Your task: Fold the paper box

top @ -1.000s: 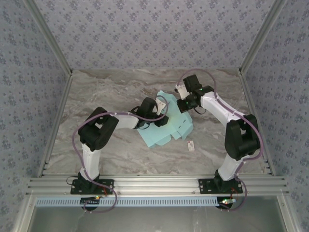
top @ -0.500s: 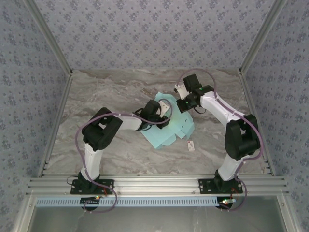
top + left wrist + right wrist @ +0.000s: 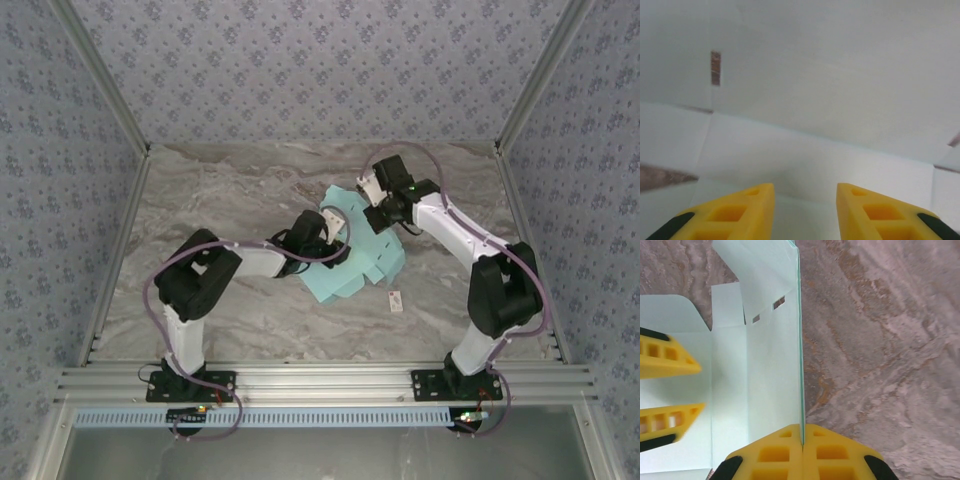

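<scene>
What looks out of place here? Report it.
Only a small white tag lies loose on the table beside the paper box. The box looks undamaged; the right gripper pinches its raised panel edge.

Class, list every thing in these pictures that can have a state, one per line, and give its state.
paper box: not yet folded, mostly flat, with one far flap lifted.
left claw: open, fingers apart just over the paper box.
right claw: shut on the edge of the lifted flap.
white tag: lying flat, untouched.
</scene>
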{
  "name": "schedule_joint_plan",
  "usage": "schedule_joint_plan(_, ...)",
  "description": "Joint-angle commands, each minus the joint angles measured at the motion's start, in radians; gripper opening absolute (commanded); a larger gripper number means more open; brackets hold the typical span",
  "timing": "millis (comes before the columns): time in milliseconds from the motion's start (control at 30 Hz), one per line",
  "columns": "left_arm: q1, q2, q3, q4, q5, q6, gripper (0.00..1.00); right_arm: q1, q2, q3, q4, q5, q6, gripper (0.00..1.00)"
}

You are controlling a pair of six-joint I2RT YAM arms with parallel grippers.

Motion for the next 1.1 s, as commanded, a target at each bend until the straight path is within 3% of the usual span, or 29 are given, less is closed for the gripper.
schedule_joint_plan(0,0.015,-0.095,-0.065,0.037,-0.007,-0.074,0.38,0.041,-0.055,-0.02,0.039,0.174,-0.073,0.02)
schedule_joint_plan(367,0.085,-0.151,-0.237,0.111,0.029,-0.266,0.34,0.203,-0.011,-0.074,0.145,0.466,-0.206,0.02)
schedule_joint_plan(1067,0.089,-0.151,-0.41,0.266,-0.046,-0.354,0.32,0.399,-0.041,-0.35,0.44,0.544,-0.332,0.02)
